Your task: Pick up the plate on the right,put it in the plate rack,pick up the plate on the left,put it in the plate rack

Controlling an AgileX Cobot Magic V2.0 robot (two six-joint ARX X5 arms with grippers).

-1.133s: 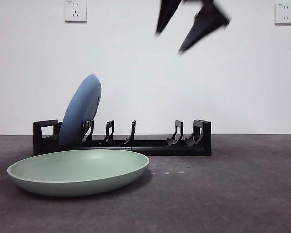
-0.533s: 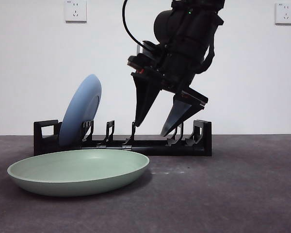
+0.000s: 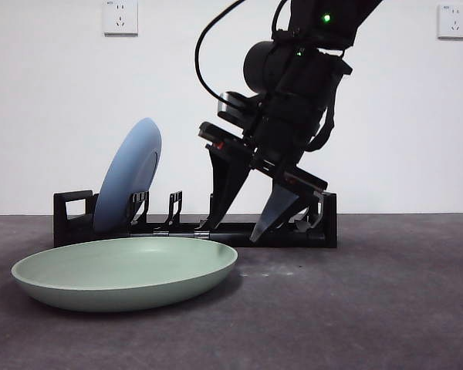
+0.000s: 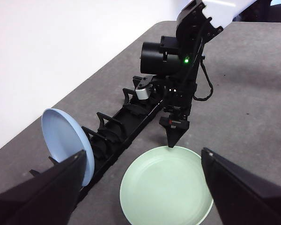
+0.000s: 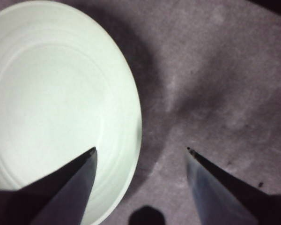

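A pale green plate (image 3: 123, 271) (image 4: 166, 185) (image 5: 51, 103) lies flat on the grey table, in front of the plate rack (image 3: 76, 216) (image 4: 126, 119). A blue plate (image 3: 130, 181) (image 4: 61, 140) stands on edge in the rack near one end. My right gripper (image 3: 235, 233) (image 5: 141, 149) (image 4: 173, 138) is low over the table, open, straddling the green plate's rim: one jaw is over the plate and the other over bare table. High above the scene, my left gripper (image 4: 143, 151) is open and holds nothing.
Grey table (image 3: 386, 308) stretches to the right of the green plate. Two wall sockets (image 3: 119, 17) (image 3: 453, 21) sit on the white wall behind. Several upright dividers of the rack stand without a plate.
The right arm has come down from the top of the front view to the green plate's rim, jaws still open. Both plates and the rack have stayed put.
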